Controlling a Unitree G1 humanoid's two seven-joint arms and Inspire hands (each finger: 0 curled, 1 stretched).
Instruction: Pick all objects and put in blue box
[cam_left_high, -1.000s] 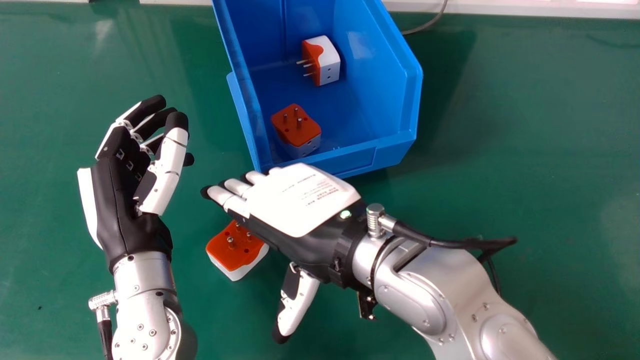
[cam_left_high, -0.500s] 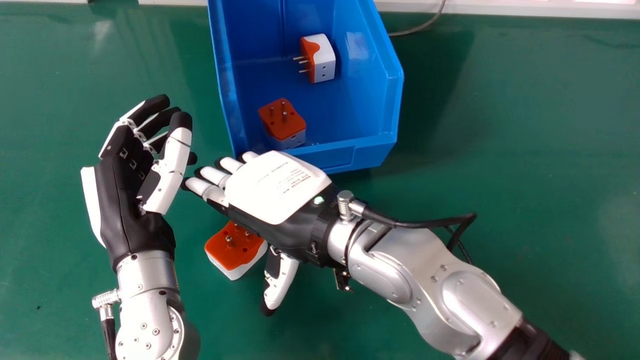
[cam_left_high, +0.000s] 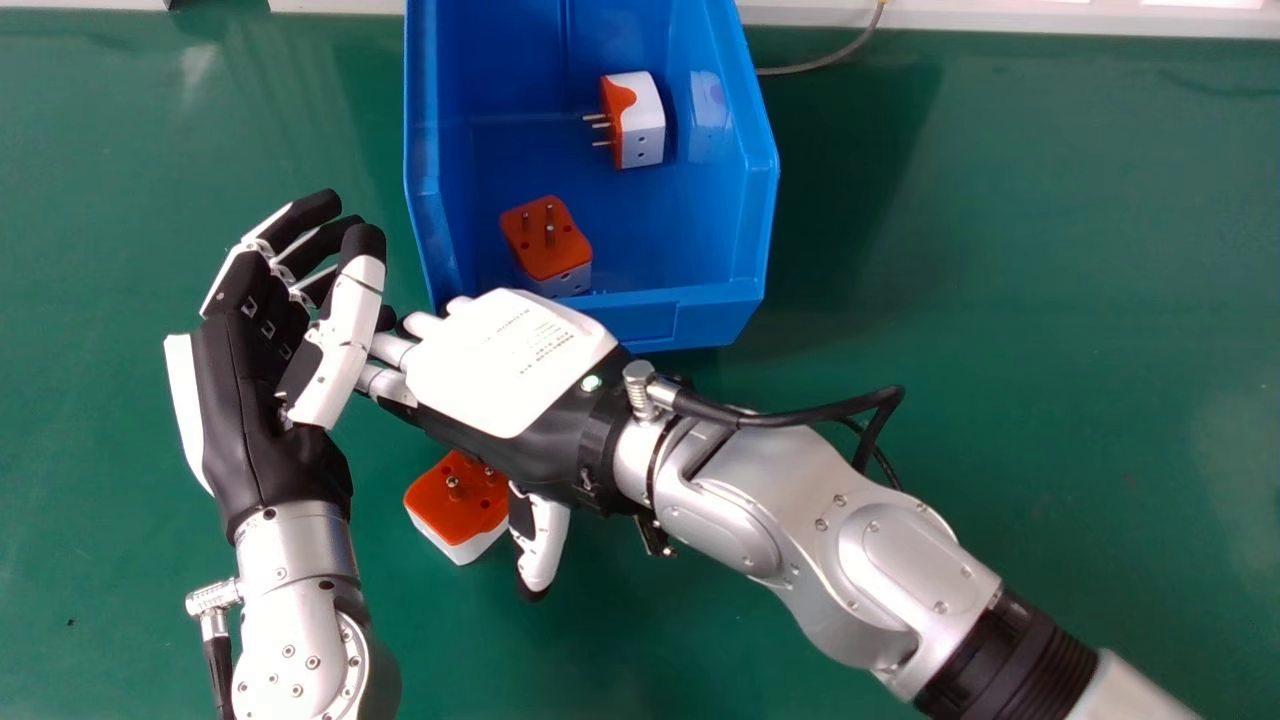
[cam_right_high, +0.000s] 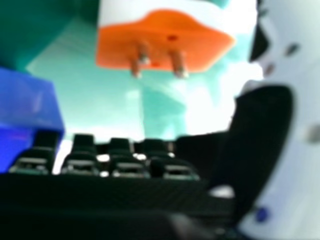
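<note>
In the head view, two orange and white plugs are held by the blue box (cam_left_high: 690, 322). The far plug (cam_left_high: 643, 120) is laid on its side, with its pins pointed to the left. The near plug (cam_left_high: 545, 240) is set with its pins up, close to the front wall. A third plug (cam_left_high: 455, 510) is left on the green counter (cam_left_high: 950, 250), pins up, and part of it is hidden by the right robot hand (cam_left_high: 510, 365). That hand is open, its back turned up, and nothing is gripped by it. The left robot hand (cam_left_high: 245, 400) is held open too, with softly bent fingers and nothing in it. Whether the two hands are touching cannot be told.

In the right hand view, the third plug is seen near the open right robot hand (cam_right_high: 115, 197), with its pins and orange face shown. Part of the blue box is seen as well.
</note>
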